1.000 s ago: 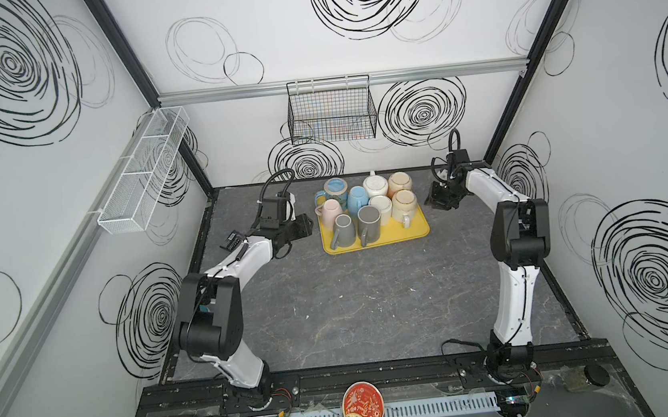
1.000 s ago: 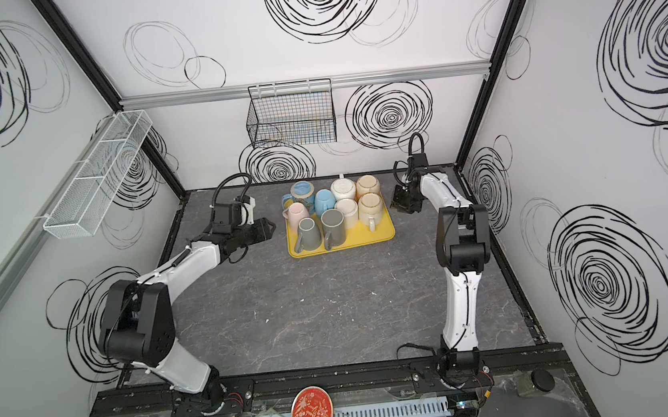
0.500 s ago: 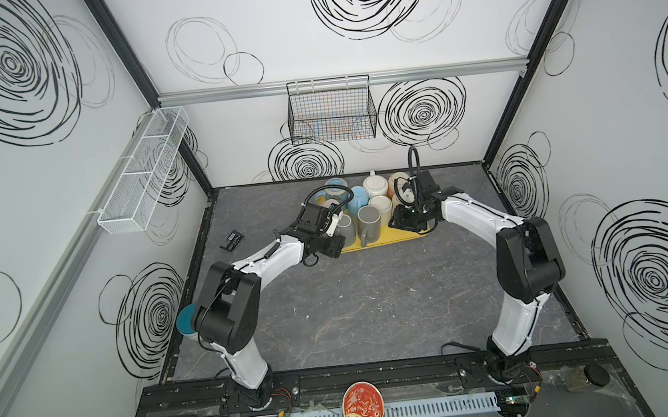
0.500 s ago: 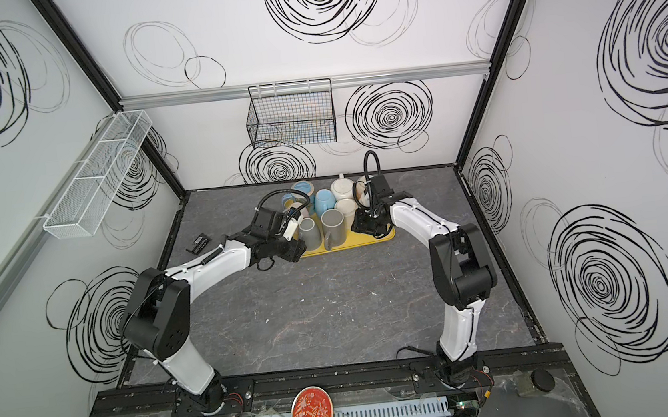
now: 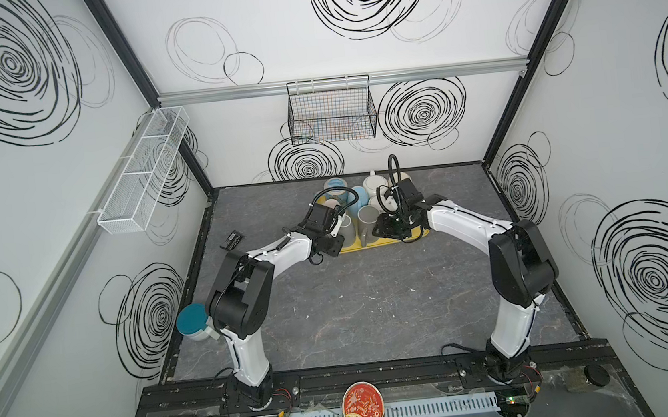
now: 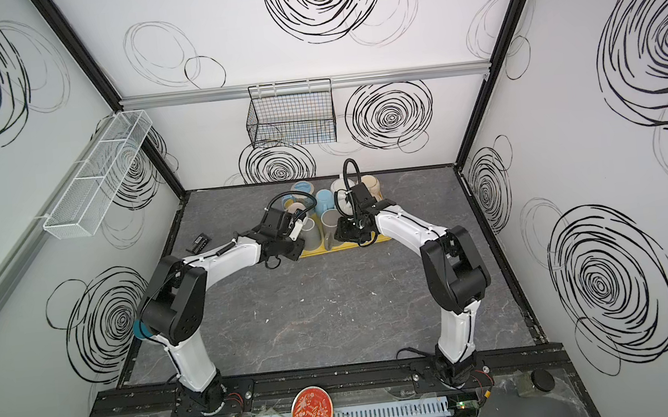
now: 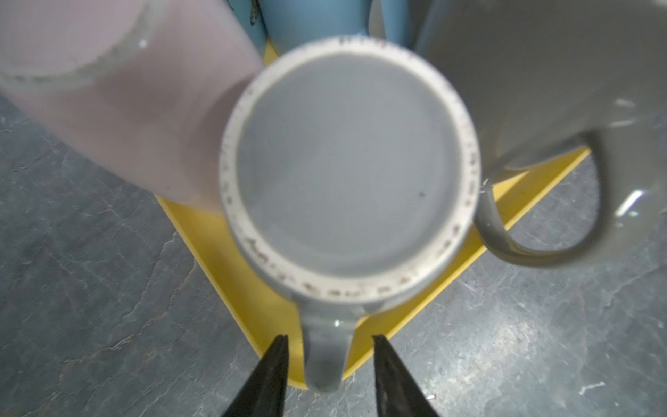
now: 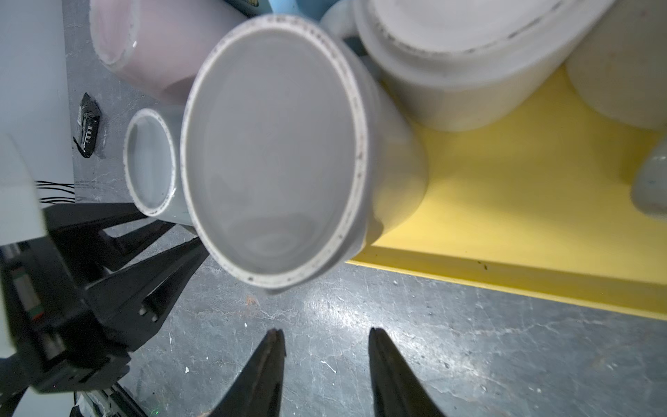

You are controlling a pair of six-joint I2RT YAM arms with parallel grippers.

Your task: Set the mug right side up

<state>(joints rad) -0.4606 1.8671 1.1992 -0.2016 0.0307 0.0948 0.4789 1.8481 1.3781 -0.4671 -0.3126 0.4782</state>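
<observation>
Left claw (image 7: pixel 329 336) has advanced, now straddling the handle (image 7: pixel 326 361) of the grey mug (image 7: pixel 346 162).

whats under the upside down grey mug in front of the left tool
The yellow tray, its corner showing past the grey mug, resting on the dark table. Anything trapped beneath the inverted mug is hidden by its body.

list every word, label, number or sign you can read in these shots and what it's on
Nothing here can be read as text.
Red round disc at the front edge: gold print, too small to read.
Small black object on the table: white marks, too blurred to read.
Gray mug and yellow tray: no lettering visible on the sides shown.
</observation>
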